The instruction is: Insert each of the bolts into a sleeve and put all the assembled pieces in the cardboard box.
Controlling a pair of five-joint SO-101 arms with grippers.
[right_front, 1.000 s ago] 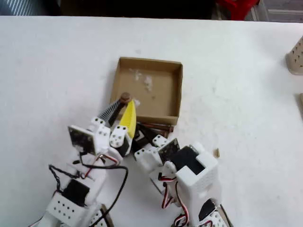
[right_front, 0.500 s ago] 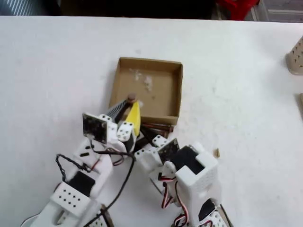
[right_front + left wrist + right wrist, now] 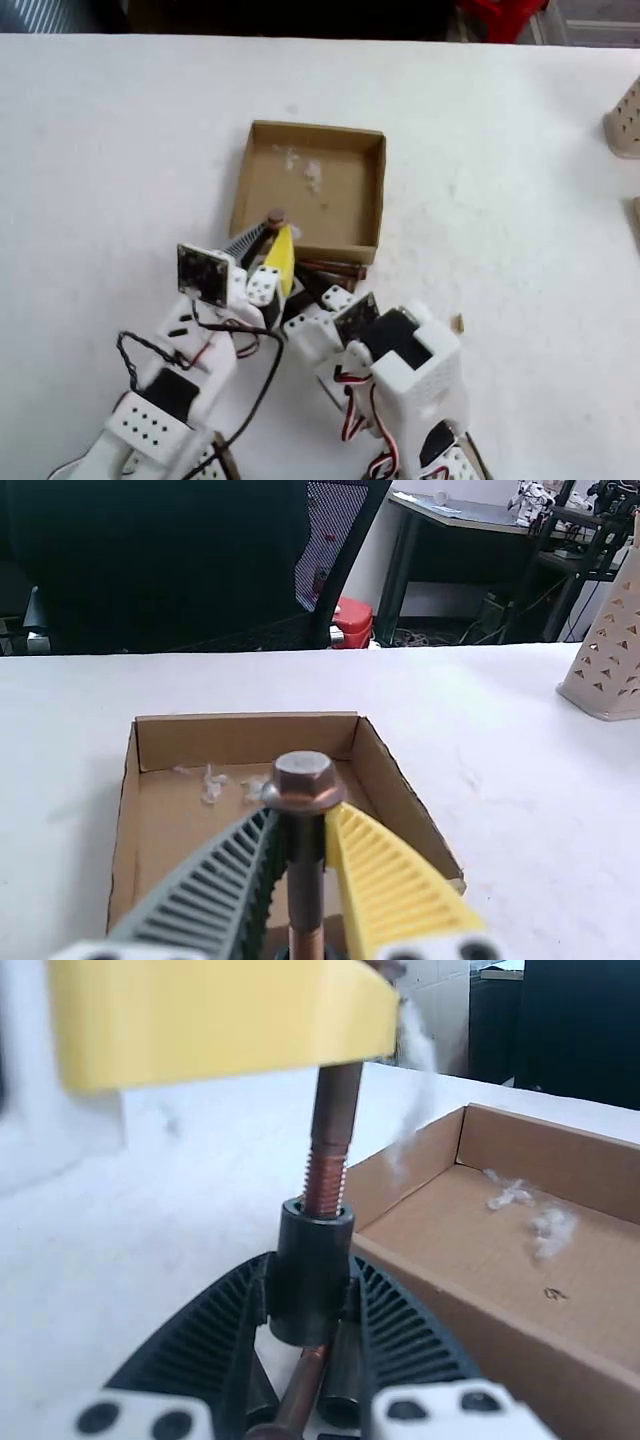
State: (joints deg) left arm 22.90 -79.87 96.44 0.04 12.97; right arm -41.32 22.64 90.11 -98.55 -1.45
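Bolt (image 3: 303,780) sits in 1 sleeve (image 3: 310,1270) beside 1 box (image 3: 310,128).

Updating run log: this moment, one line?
left gripper shut on copper hex bolt | right gripper shut on black cylindrical sleeve | bolt tip in sleeve

We hold our left gripper (image 3: 272,233), reaching toward the far side, clamped on a bolt (image 3: 303,780), and our right gripper (image 3: 310,1285), angled in from the right just beneath it, pinching a sleeve (image 3: 311,1250).
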